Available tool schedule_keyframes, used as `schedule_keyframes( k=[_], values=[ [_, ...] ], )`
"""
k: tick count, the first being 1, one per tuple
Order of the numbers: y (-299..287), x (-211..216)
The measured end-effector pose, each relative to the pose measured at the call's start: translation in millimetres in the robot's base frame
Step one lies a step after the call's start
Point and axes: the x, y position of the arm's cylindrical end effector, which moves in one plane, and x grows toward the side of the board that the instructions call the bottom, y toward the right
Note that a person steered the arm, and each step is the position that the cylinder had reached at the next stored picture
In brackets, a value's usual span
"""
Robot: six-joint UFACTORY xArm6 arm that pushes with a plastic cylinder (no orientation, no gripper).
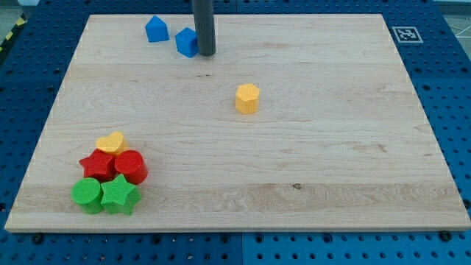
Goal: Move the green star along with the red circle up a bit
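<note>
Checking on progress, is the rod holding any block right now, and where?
Nothing is held. My tip sits against the blue cube's right side, far from the green star and red circle.

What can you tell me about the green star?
The green star is a small, chunky block with rounded points, plain bright green, looking like plastic. It lies flat on the wooden board near the view's bottom left corner. It sits pressed against the green round block on its left and the red circle just above it. My tip is far away, at the view's top.
</note>
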Motion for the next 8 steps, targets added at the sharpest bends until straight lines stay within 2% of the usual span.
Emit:
schedule_keyframes(
  k=[1,2,3,4,5,6,8],
  values=[
    [90.3,19.2],
    [142.8,76.3],
    [163.6,137.4],
    [159.3,205.6],
    [128.3,245.0],
    [89.9,222.3],
    [-74.6,158.0]
  ],
)
